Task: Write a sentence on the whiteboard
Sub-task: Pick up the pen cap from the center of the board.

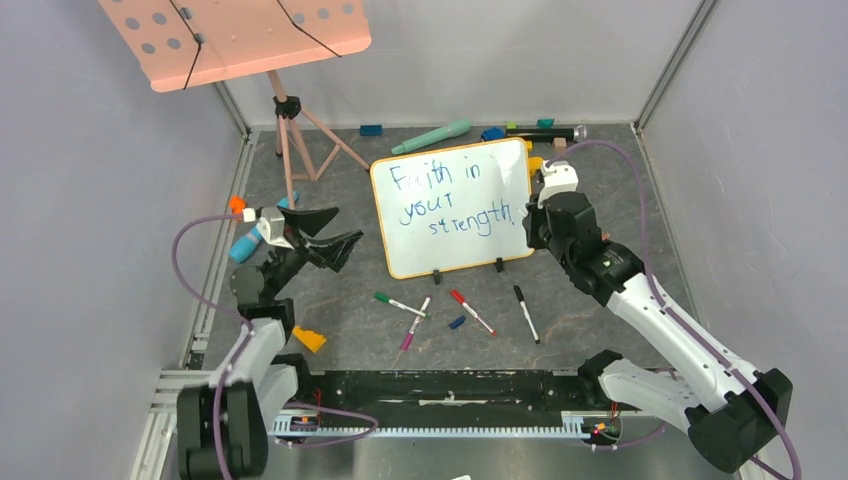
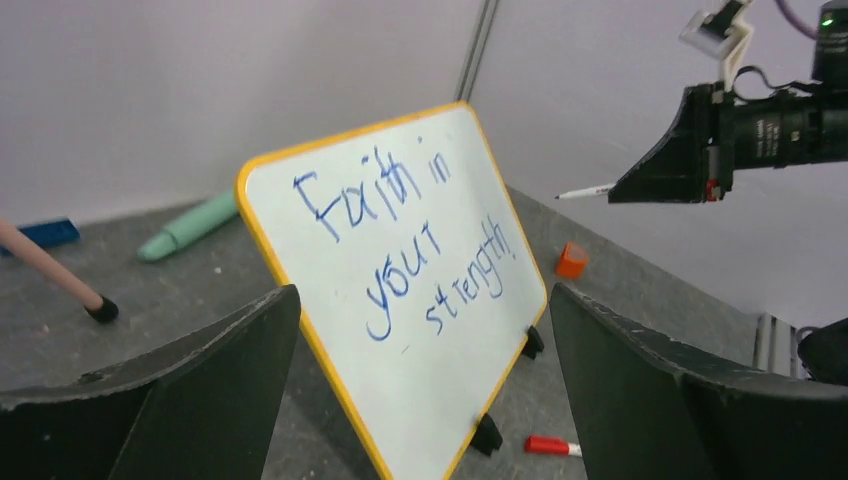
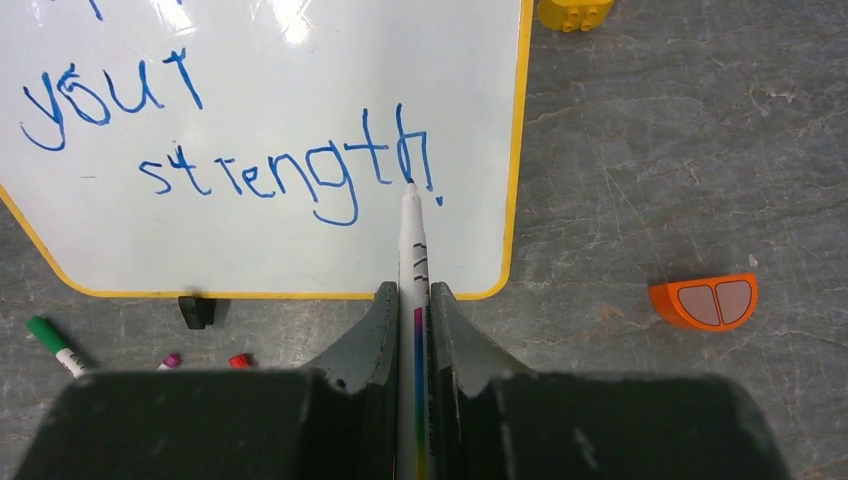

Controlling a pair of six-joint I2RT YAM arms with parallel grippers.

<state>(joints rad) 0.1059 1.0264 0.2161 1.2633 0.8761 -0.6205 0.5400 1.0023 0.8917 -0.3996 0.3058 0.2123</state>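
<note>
right hand (image 3: 414,300) clamped on a marker (image 3: 412,235), its tip at the end of the blue sentence (image 3: 290,175), "faith in your strength!", on the whiteboard (image 3: 300,250), which stands tilted mid-tabletop (image 1: 340,300). loose markers (image 1: 470,312) lie before it. left hand (image 1: 345,228), fingers wide apart, hangs near its left edge.

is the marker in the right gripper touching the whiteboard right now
Apart. The left wrist view shows the tip of the marker against the wall, clear of the right edge of the whiteboard; the right gripper holds it.
</note>
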